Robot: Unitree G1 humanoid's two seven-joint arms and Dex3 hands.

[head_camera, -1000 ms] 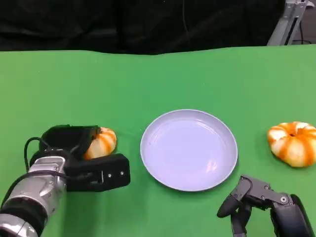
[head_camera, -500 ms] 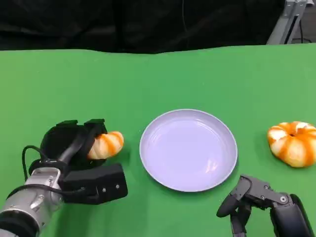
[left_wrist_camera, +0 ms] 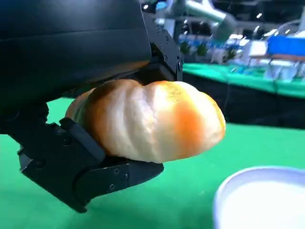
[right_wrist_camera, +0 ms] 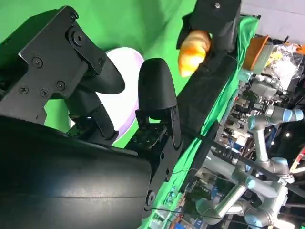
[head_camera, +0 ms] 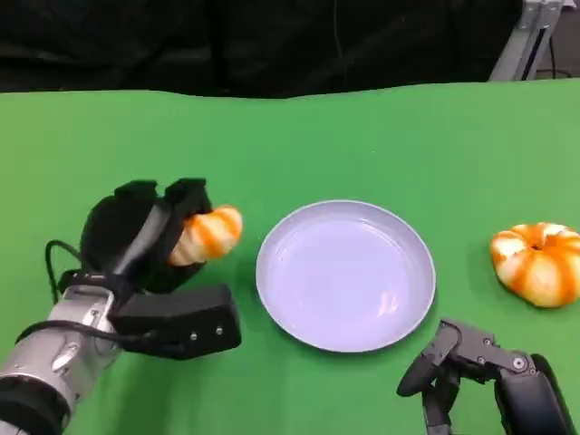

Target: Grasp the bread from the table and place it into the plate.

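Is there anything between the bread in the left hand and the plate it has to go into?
Nothing visible. The left hand holds the bread just beside the plate, with bare green table between them. The second bread and the right hand sit on the plate's far side.

plate (head_camera: 345, 275) centre of table (head_camera: 299, 145) | held bread (head_camera: 207, 234) left of plate | second bread (head_camera: 537, 262) right of plate | right hand (head_camera: 453, 364) before plate
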